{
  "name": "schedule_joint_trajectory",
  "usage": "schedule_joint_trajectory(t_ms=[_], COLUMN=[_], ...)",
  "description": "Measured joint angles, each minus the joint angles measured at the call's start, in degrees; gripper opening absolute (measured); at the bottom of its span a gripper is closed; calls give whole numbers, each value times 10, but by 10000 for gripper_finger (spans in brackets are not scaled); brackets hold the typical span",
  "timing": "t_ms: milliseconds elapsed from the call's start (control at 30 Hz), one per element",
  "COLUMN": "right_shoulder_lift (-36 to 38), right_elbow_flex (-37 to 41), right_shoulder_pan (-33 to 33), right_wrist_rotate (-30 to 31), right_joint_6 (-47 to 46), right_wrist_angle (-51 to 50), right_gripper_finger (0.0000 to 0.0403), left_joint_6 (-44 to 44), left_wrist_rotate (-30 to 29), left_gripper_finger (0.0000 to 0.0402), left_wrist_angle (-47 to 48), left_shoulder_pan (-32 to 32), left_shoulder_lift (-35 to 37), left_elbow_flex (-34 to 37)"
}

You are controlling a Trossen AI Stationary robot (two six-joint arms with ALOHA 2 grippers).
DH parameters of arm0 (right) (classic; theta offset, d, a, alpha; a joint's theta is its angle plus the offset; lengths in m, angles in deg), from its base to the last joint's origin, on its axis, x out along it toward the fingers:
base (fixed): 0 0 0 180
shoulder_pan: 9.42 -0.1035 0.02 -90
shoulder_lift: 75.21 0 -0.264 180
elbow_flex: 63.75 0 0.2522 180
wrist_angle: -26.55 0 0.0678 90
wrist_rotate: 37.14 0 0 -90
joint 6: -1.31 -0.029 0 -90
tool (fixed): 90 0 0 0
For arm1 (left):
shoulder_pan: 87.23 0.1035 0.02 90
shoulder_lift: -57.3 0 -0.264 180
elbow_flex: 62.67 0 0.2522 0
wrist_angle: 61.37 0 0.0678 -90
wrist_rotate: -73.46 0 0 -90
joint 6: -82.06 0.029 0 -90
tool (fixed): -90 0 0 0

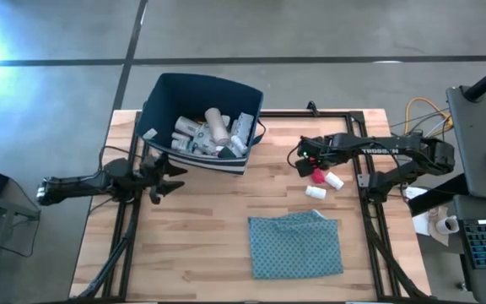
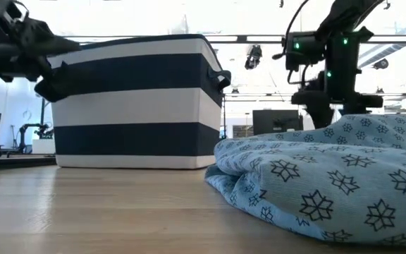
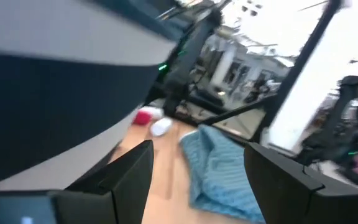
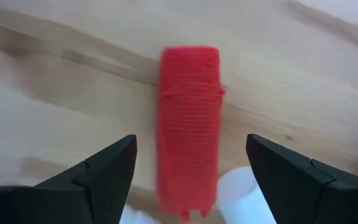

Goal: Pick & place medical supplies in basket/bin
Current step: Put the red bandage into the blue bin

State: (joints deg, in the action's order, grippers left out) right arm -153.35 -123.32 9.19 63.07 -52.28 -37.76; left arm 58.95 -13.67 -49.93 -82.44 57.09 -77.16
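On the bench [image 1: 192, 253], at six o'clock, lies the patterned cloth [image 1: 296, 245]. Just beyond it, around three o'clock, a red tube [image 4: 188, 124] and two white bottles [image 1: 334, 181] wait outside the bin. The right gripper [image 1: 305, 160] hovers over the tube, fingers open and straddling it. The left gripper [image 1: 171, 175], fingers open and empty, waits at nine o'clock beside the navy bin [image 1: 164, 105]. The bin, at eleven o'clock, already holds most supplies; about three items remain.

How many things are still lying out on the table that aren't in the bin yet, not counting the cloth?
3 that I can see: a red tube under the open right gripper, a white bottle touching it, and a white piece nearer the cloth. The arm might hide others.
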Motion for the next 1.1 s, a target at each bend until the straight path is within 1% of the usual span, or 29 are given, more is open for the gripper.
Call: schedule_joint_trajectory(t_ms=[67, 100, 267, 367, 533, 600, 700, 867, 933, 1000, 1033, 1100], right_shoulder_lift=[-8, -14, -52, -81, -127, -134, -129, -103, -79, -46, -26, 21], right_elbow_flex=[12, 15, 19, 18, 15, 15, 13, 14, 13, 8, -1, -29], right_shoulder_pan=[0, 0, -1, -1, -1, -1, -1, 3, 3, -4, -9, -21], right_wrist_rotate=[-2, -2, -2, -2, -2, -2, -4, 5, 5, 4, 7, 39], right_joint_6=[0, 0, 29, 41, 41, 33, 28, 22, 7, -12, -25, -46], right_wrist_angle=[1, 2, 49, 67, 67, 66, 68, 58, 64, 61, 62, 80], right_gripper_finger=[292, 292, 292, 292, 291, 282, 244, 142, 101, 68, 57, 49], left_joint_6=[1, 0, 1, 1, 1, 1, 1, 1, 1, 1, 1, 1], left_wrist_rotate=[0, 0, 0, -1, -1, -1, -1, -1, -1, -1, -1, -1], left_gripper_finger=[230, 230, 230, 230, 230, 230, 230, 230, 230, 230, 230, 230], left_wrist_angle=[-7, 7, 10, 10, 10, 11, 11, 11, 11, 11, 11, 11], left_shoulder_pan=[-14, -22, -60, -67, -67, -67, -67, -67, -67, -67, -67, -67], left_shoulder_lift=[0, 0, 0, 0, 0, 0, 0, 0, 0, 0, 0, 0], left_elbow_flex=[1, 2, 2, 2, 2, 2, 2, 2, 2, 2, 2, 2])
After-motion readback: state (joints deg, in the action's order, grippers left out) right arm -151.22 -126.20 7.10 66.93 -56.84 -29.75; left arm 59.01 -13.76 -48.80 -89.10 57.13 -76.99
